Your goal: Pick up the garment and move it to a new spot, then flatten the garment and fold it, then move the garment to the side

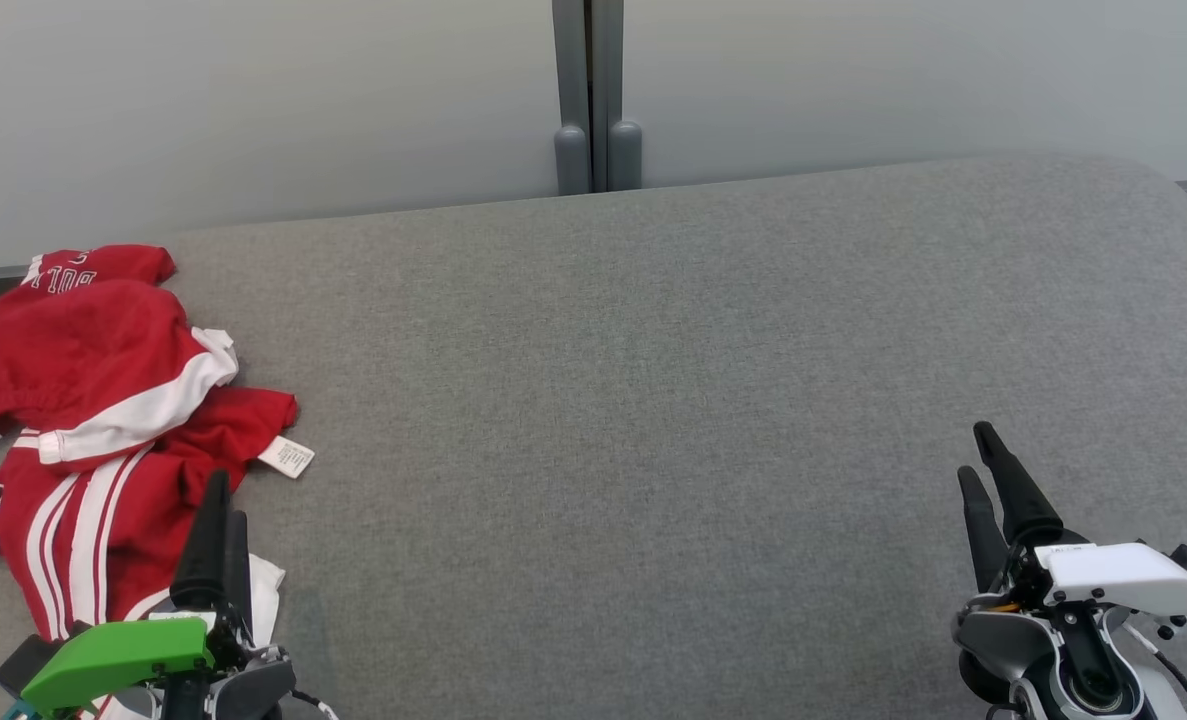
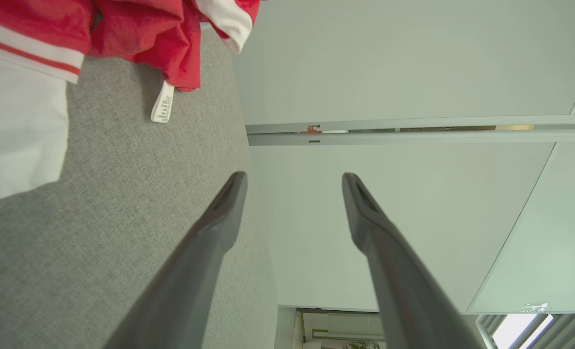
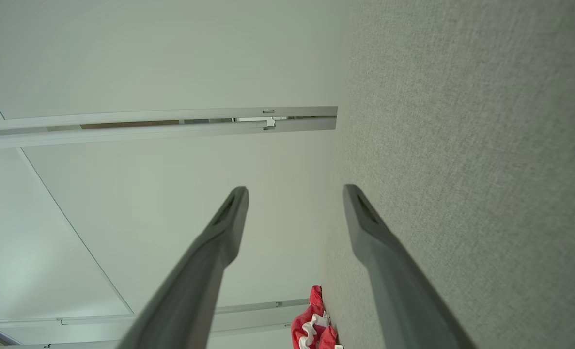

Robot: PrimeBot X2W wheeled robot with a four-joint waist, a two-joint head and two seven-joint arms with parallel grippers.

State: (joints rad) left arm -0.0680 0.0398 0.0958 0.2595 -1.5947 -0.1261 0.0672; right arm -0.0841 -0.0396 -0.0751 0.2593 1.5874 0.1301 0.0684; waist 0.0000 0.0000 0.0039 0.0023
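Head view is showing you the red-and-white garment (image 1: 103, 420) lying crumpled at the far left of the grey table (image 1: 653, 400), left gripper (image 1: 225, 500) hovering spread and empty beside, perhaps over, its hem, right gripper (image 1: 975, 452) likewise spread, well apart, every step seemingly still awaiting you.

A grey fabric-covered surface (image 1: 653, 400) meets pale wall panels (image 1: 253, 100), split by what seems a grey post (image 1: 590, 90).

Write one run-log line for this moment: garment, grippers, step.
garment: crumpled, left end of grey surface | left gripper: open, empty, near garment | right gripper: open, empty | pick-up not begun
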